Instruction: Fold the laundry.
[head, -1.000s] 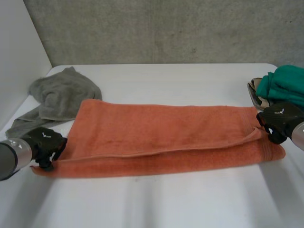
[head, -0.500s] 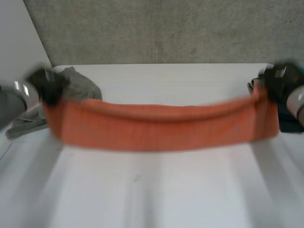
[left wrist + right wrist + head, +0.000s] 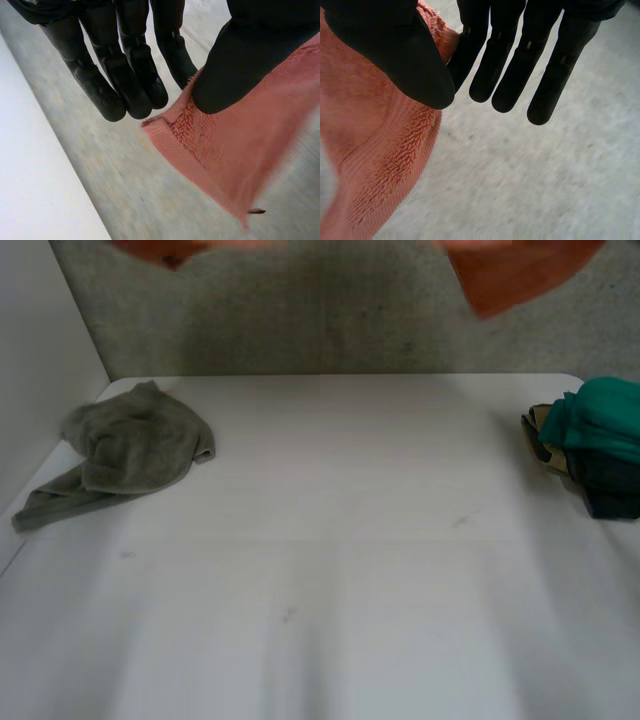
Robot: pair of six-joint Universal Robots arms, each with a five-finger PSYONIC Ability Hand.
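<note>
Your orange towel (image 3: 520,275) is up in the air, well above the surface (image 3: 330,540), its hanging parts showing against the far wall. In the left wrist view, your left hand (image 3: 125,65) has a corner of it nipped between the thumb (image 3: 240,65) and the nearest finger, with the other fingers straight and free beside it. The right hand (image 3: 520,60) has the same grip: its thumb (image 3: 395,55) presses the towelling near its border against the first finger, and the rest are stretched out, holding nothing.

So this looks like the shake-out and lay-down, with the fold itself not yet made. To do it well, hold both pinches firm, because a thumb-and-one-finger grip is thin for heavy terry. Set your hands level and well apart so the top edge runs taut with no sag in the middle.

Now pick your landing. The bare middle of the surface is the place, between the grey cloth (image 3: 130,445) on your left and the green pile (image 3: 600,435) on your right. Come down slowly, let the hanging edge touch first, then draw towards yourself so it settles flat and clear of both.
</note>
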